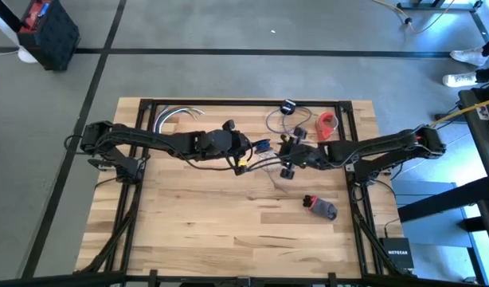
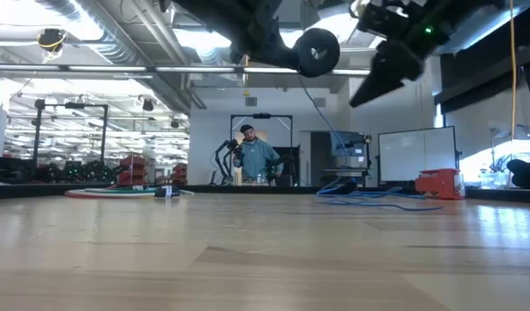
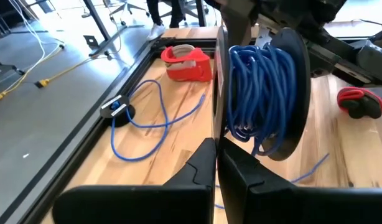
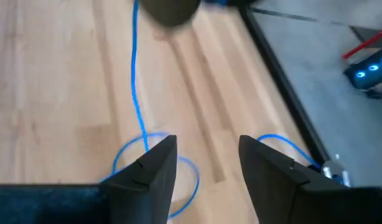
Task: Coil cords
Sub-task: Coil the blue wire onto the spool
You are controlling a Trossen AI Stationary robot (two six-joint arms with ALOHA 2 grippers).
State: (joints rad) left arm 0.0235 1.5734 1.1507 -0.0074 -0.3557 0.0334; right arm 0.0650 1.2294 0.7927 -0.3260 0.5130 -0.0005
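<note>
Two grippers meet over mid-table. My right gripper (image 4: pixel 203 168) stands spread with nothing between its fingers. My left gripper (image 3: pixel 217 177) is pressed together, clamping the rim of a black spool (image 3: pixel 284 93) that carries the wound part of the blue cord (image 3: pixel 256 87). Below my right fingers a free strand runs lengthwise along the boards, dropping from the spool to loose loops on the wood. More slack lies toward the table's far edge, near a red tape dispenser (image 3: pixel 186 62). That hanging strand sits just beside my right gripper, so this arm is better placed to take it.
</note>
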